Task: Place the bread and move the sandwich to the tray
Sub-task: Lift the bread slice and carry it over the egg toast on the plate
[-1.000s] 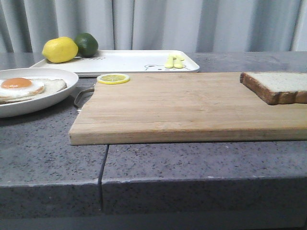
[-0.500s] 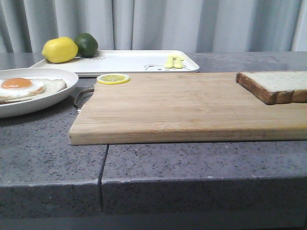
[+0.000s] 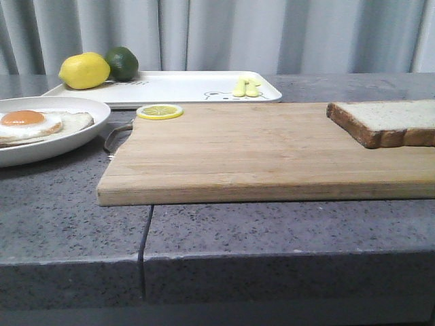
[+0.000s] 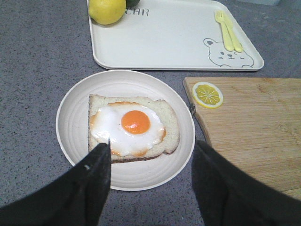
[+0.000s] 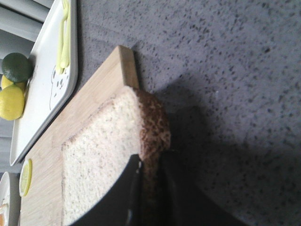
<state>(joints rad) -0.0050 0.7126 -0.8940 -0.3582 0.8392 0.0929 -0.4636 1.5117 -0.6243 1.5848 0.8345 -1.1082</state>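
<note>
Bread slice clamped at crust edge, over the cutting board's far-right end.
Right gripper [image 5: 149,186] pinches the bread [image 5: 101,155]: light, soft, tears easily; crust is firmest. Left gripper [image 4: 150,162] gapes above the sandwich [image 4: 133,126].

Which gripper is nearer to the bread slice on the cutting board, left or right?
Right. The right gripper is shut on the bread crust; the left gripper hangs open over the sandwich.
</note>
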